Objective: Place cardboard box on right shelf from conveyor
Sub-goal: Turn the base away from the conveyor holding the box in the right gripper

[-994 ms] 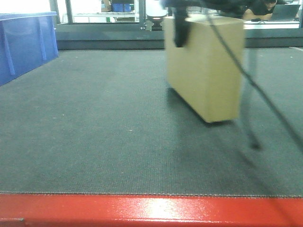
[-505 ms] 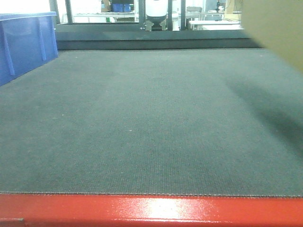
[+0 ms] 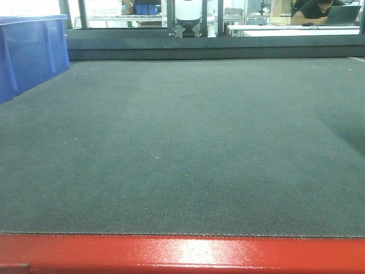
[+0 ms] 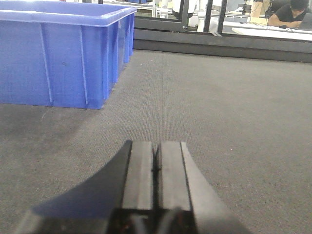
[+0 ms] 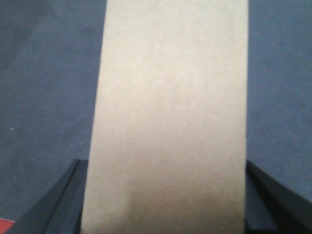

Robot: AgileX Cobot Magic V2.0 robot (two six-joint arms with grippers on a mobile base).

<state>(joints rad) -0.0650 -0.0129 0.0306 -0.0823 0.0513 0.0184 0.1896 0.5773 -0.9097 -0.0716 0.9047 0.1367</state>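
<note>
Spanning the front-facing view, the conveyor [image 3: 182,142] is a wide, flat belt of dark grey fabric with a fine woven grain. Its near border is a glossy red edge [image 3: 182,254] of painted metal that catches a bright highlight. A blue bin [image 3: 28,51] of moulded plastic stands at the belt's left margin. Behind the far end runs a dark frame with glazed panels. Beyond that, a person [image 3: 316,10] in a black top sits at a white surface [image 3: 285,31] with a laptop [image 3: 342,14].

Left wrist view: the left pincer [image 4: 156,146] hovers low over the belt, its two flat black fingers [image 4: 139,175] pressed together along a thin seam with nothing between them. The blue bin, with ribbed walls and a rolled rim, rests on the belt ahead and to the left.

Right wrist view: the cardboard box [image 5: 168,117] fills the centre as a plain, matte, tan-yellow panel with straight parallel sides and no markings. It sits in the right pincer [image 5: 163,165], whose dark fingers [image 5: 58,204] lie against its two long sides, clamped on it. Blurred grey belt shows to either side, with a sliver of red at the lower left corner. Whether the box touches the belt cannot be told.
</note>
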